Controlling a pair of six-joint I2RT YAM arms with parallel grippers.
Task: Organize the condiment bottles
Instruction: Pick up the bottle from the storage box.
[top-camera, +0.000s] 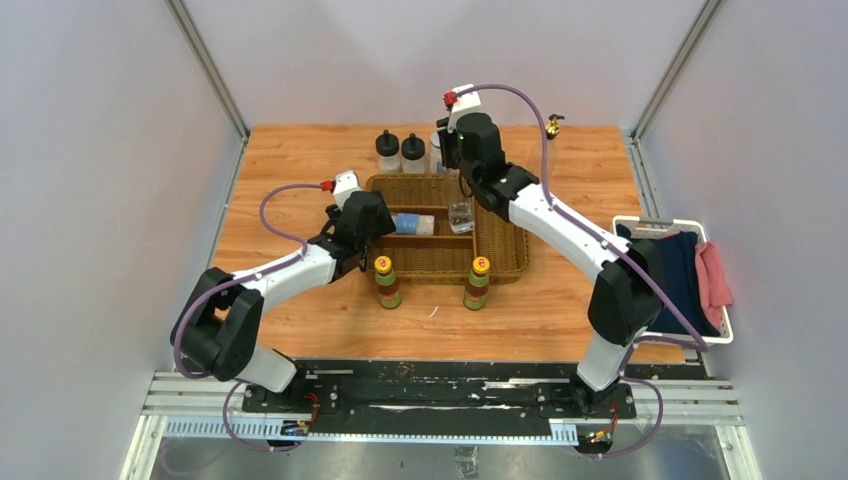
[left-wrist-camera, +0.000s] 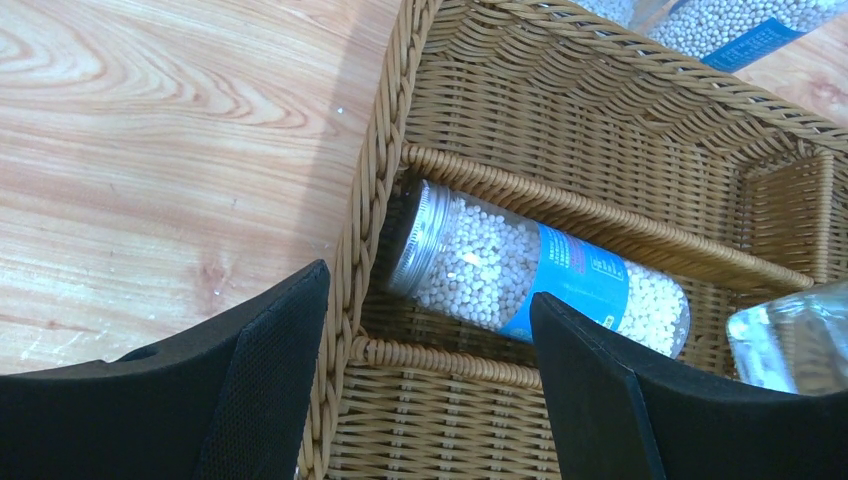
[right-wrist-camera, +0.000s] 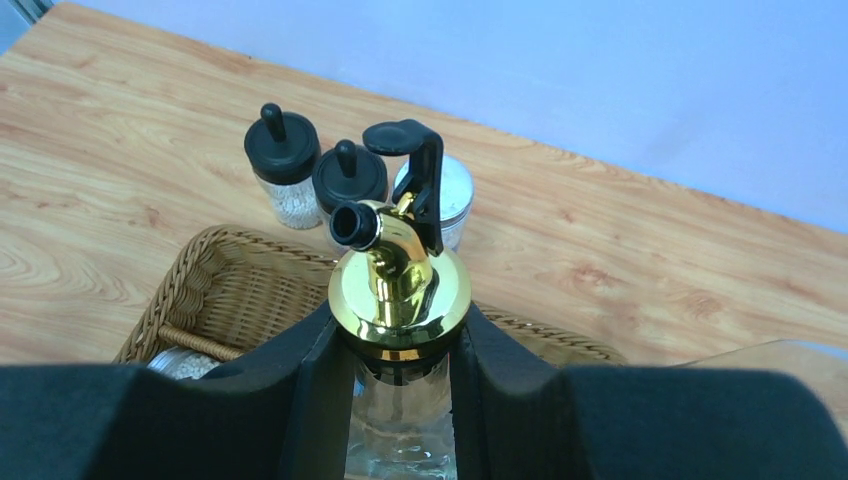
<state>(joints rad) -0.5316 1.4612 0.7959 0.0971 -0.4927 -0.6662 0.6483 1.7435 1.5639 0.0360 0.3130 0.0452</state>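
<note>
Gold-topped and upright, the bottle (right-wrist-camera: 400, 290) is clamped in your right gripper (right-wrist-camera: 400, 370) by the far rim of the wicker basket (left-wrist-camera: 375, 190), so next you likely lift it over into a compartment, while your left gripper (left-wrist-camera: 428, 290) hangs with jaws apart over the grey-lidded jar (left-wrist-camera: 520, 275) lying inside.

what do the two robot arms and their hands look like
Both the left arm and right arm have white link shells between bulky black joint housings. A thin purple cable loops along each, ending at a red plug by a small white wrist camera. The left hand and right hand each have two broad matte black fingers with finely textured inner faces.
</note>
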